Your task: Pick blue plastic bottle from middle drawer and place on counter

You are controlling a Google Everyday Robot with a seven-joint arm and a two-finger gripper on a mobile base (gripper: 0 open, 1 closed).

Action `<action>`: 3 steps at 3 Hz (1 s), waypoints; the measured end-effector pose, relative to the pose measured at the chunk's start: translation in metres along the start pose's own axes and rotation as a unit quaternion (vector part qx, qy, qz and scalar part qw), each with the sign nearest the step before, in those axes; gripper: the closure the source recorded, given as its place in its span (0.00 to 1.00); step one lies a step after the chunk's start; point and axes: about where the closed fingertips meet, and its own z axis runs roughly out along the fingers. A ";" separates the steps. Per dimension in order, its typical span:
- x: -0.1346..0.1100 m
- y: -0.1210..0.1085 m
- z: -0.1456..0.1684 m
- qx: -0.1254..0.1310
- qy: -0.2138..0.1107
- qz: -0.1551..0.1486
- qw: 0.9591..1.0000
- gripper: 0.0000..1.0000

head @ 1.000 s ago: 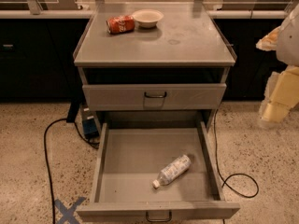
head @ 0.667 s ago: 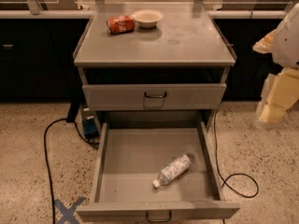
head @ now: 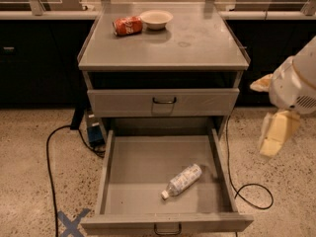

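Bottle (head: 182,180) in middle drawer (head: 138,174), pincer (head: 274,139) well to its right

Up at the back, a red soda can (head: 127,25) lies on its side, just left of a shallow white bowl (head: 156,19). The upper drawer (head: 197,102) sits shut, its dark wire handle centred. Down on the speckled floor (head: 29,147), a black cable (head: 48,162) snakes along the left, with a blue box (head: 95,132) tucked against the cabinet (head: 84,80) and a blue tape cross (head: 71,223) near the front corner. Another cable (head: 254,194) loops on the right, and above it the gripper (head: 273,138) hangs beside the cabinet.
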 end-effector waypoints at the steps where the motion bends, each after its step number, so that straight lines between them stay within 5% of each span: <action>1: 0.032 -0.005 0.054 -0.004 -0.019 -0.013 1.000 0.00; 3: 0.059 -0.006 0.153 -0.016 -0.041 -0.019 0.999 0.00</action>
